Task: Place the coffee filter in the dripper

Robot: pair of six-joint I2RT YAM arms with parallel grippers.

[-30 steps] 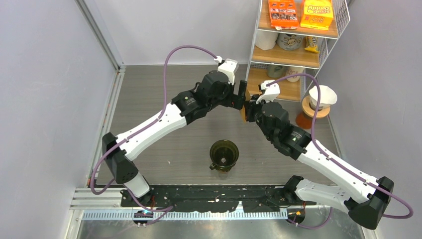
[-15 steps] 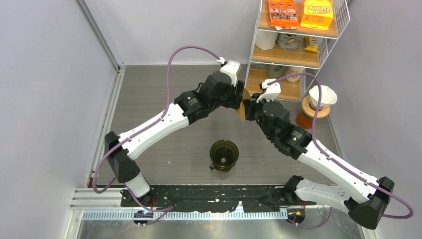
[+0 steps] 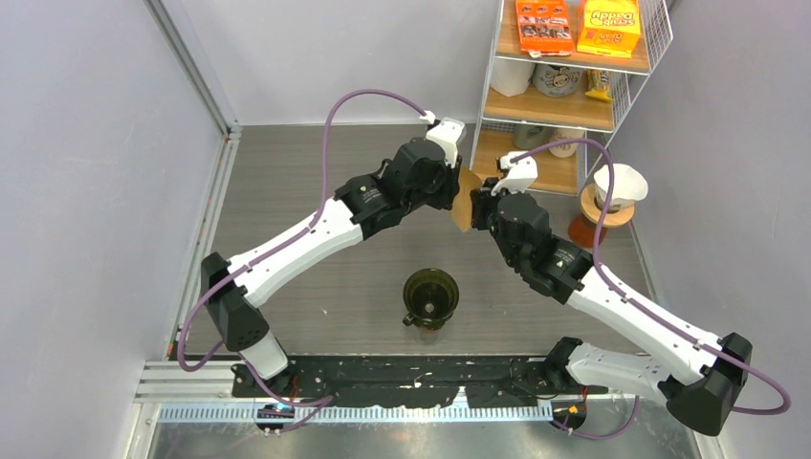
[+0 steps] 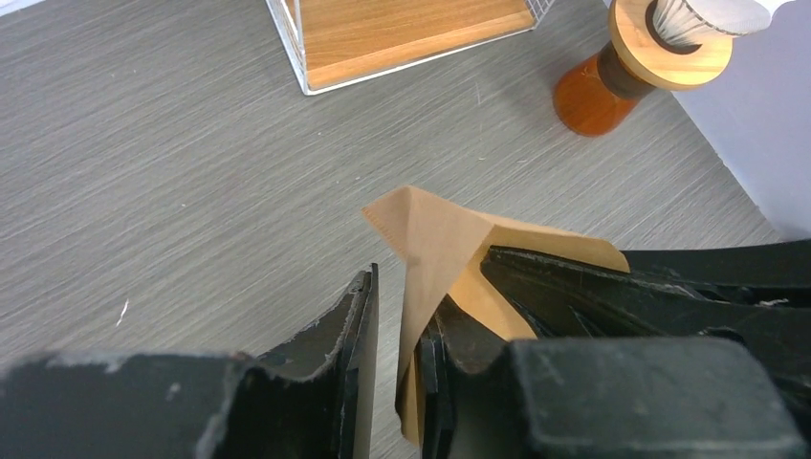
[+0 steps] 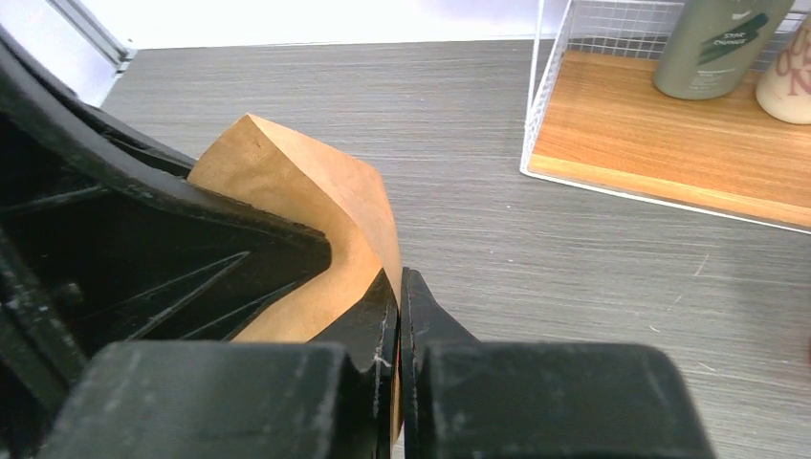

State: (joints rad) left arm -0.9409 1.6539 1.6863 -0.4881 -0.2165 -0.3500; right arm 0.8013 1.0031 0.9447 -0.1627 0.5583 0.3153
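A brown paper coffee filter (image 3: 462, 202) hangs in the air between my two grippers, above the back of the table. My right gripper (image 5: 400, 279) is shut on one edge of the filter (image 5: 306, 182). My left gripper (image 4: 406, 298) straddles the opposite wall of the filter (image 4: 430, 229). Its jaws stand narrowly apart: the paper lies against the right finger, with a thin gap to the left finger. The dark glass dripper (image 3: 430, 296) stands upright on the table, nearer the arm bases, with nothing in it.
A white wire rack (image 3: 564, 105) with wooden shelves, boxes and bottles stands at the back right. Beside it an orange carafe with a wooden collar and a white filter (image 3: 612, 201) stands on the table. Walls close in on both sides.
My left gripper has stayed at the filter and its jaws have narrowed from wide open. The filter has spread and tilted towards the left. The right grip is unchanged.
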